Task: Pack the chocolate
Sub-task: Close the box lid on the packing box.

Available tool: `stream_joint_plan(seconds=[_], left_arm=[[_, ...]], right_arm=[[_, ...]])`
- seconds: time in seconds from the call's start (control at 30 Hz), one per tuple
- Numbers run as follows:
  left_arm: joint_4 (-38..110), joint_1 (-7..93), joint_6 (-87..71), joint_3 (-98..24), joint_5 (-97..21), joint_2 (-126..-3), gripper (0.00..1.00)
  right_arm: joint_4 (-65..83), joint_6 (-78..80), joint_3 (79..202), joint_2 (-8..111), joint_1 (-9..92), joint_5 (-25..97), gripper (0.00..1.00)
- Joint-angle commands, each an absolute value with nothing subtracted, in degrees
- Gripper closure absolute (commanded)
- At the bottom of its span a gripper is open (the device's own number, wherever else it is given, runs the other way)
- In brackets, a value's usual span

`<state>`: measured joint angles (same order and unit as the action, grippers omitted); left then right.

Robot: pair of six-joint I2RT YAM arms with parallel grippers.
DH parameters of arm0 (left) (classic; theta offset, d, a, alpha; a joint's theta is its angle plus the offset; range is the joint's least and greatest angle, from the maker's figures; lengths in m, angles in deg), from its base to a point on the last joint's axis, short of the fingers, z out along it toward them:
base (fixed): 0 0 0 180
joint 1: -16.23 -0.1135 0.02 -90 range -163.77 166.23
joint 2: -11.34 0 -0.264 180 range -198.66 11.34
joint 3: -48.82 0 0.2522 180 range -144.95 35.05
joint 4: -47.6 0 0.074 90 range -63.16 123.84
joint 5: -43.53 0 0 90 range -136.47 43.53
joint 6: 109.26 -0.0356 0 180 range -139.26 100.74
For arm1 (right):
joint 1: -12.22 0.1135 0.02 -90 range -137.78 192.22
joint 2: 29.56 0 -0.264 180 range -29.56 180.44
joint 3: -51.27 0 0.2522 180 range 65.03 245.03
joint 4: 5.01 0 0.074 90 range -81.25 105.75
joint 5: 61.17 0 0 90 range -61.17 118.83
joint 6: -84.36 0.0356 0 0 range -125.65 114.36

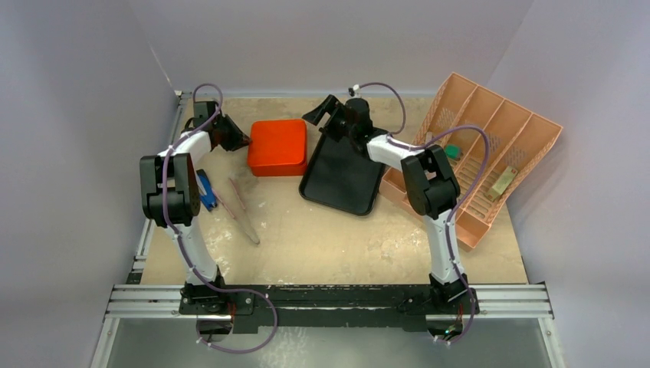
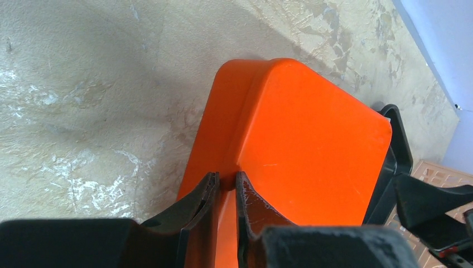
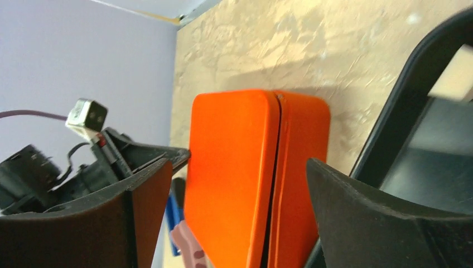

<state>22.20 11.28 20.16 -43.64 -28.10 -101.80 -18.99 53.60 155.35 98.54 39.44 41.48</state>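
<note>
No chocolate pieces show in any view. A closed orange box (image 1: 277, 147) with a rounded lid lies at the middle back of the table. My left gripper (image 1: 244, 142) is at the box's left edge. In the left wrist view its jaws (image 2: 226, 181) stand almost together, pinching the rim of the orange box (image 2: 312, 145). My right gripper (image 1: 326, 115) is open and empty, over the far end of the black tray (image 1: 343, 172), just right of the box. In the right wrist view the box (image 3: 245, 178) shows between its wide-apart fingers (image 3: 150, 195).
A peach slotted rack (image 1: 490, 153) leans at the right, holding a green item (image 1: 453, 151) and a tan one (image 1: 503, 182). A blue item (image 1: 205, 190) and pinkish tongs (image 1: 241, 207) lie left of centre. Walls close in on the back and both sides.
</note>
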Motion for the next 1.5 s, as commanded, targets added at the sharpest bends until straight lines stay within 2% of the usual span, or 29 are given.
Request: stream_joint_plan(seconds=[0.0,0.37,0.5,0.63,0.8,0.87,1.03,1.17,1.27,1.33,1.47], left_arm=[[20.7,12.5,20.0,-44.8,-30.9,-104.3,0.87],[21.7,13.5,21.7,-45.0,-31.8,-104.2,0.87],[21.9,14.0,22.0,-45.1,-32.1,-103.8,0.87],[22.2,14.6,22.5,-45.4,-31.7,-103.6,0.87],[24.7,14.7,24.8,-45.1,-27.9,-103.8,0.87],[25.4,14.8,25.3,-44.8,-27.0,-103.7,0.86],[27.2,14.7,27.0,-44.7,-24.1,-102.5,0.82],[26.8,14.6,27.1,-45.7,-22.5,-102.0,0.69],[21.8,14.5,24.0,-47.5,-25.4,-101.7,0.6],[17.9,14.3,21.5,-48.9,-28.6,-101.1,0.58],[13.8,11.2,20.3,-49.8,-32.5,-98.4,0.52]], right_arm=[[-3.9,40.6,161.4,95.2,39.6,36.6,0.06],[3.3,33.5,168.6,100.3,42.4,43.2,0.12],[11.3,32.2,173.2,103.8,43.6,40.3,0.14],[14.2,32.9,172.1,105.2,43.8,38.4,0.31],[11.2,36.2,165.6,103.9,43.8,37.4,0.63],[9.8,36.9,163.8,103.4,43.8,37.4,0.73],[7.6,36.9,161.9,103.4,43.8,37.0,0.85],[7.5,36.6,162.5,104.7,43.7,36.9,0.88],[10.4,36.3,163.0,105.5,43.8,34.9,0.81],[8.2,36.9,160.0,104.2,43.8,33.9,0.76],[5.3,38.2,158.1,103.4,44.2,35.1,0.76]])
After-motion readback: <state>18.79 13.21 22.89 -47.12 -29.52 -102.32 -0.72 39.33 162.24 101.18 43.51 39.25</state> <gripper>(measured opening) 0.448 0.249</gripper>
